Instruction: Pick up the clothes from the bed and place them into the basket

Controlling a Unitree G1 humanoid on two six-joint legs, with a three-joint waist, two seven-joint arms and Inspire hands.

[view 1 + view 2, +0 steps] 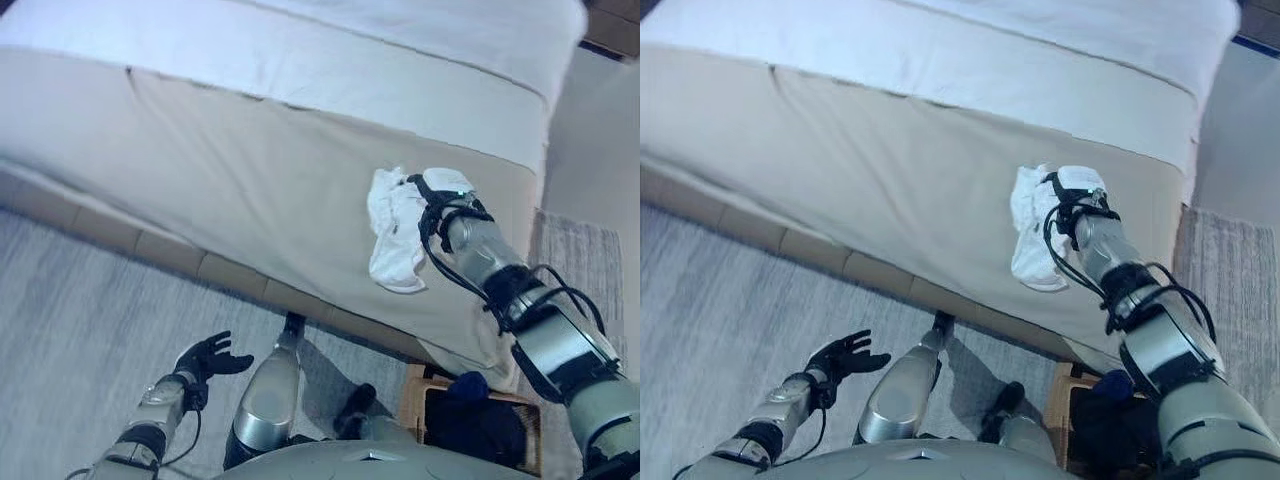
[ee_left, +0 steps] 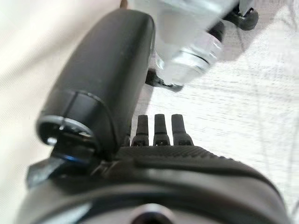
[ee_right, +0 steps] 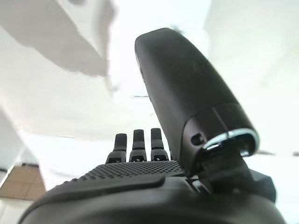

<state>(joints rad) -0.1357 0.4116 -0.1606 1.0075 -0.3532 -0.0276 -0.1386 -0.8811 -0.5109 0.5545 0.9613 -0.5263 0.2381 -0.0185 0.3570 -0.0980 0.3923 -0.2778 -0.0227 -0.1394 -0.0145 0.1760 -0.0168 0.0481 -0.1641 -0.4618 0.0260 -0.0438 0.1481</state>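
A white garment (image 1: 392, 232) lies crumpled on the beige bed cover (image 1: 250, 170), near the bed's front edge on the right. My right hand (image 1: 440, 188) lies against the garment's right side. In the right wrist view its fingers (image 3: 139, 142) are straight, with white cloth past them, and it is open. A wooden basket (image 1: 413, 392) stands on the floor at the lower right, below the bed's corner, with dark clothes (image 1: 478, 418) in it. My left hand (image 1: 207, 358) is open and empty, low over the floor at the lower left.
The bed runs across the top of the view, with white sheets (image 1: 400, 50) at the back. Its wooden base (image 1: 180, 255) runs along the grey floor (image 1: 80, 320). A grey rug (image 1: 585, 262) lies to the right of the bed.
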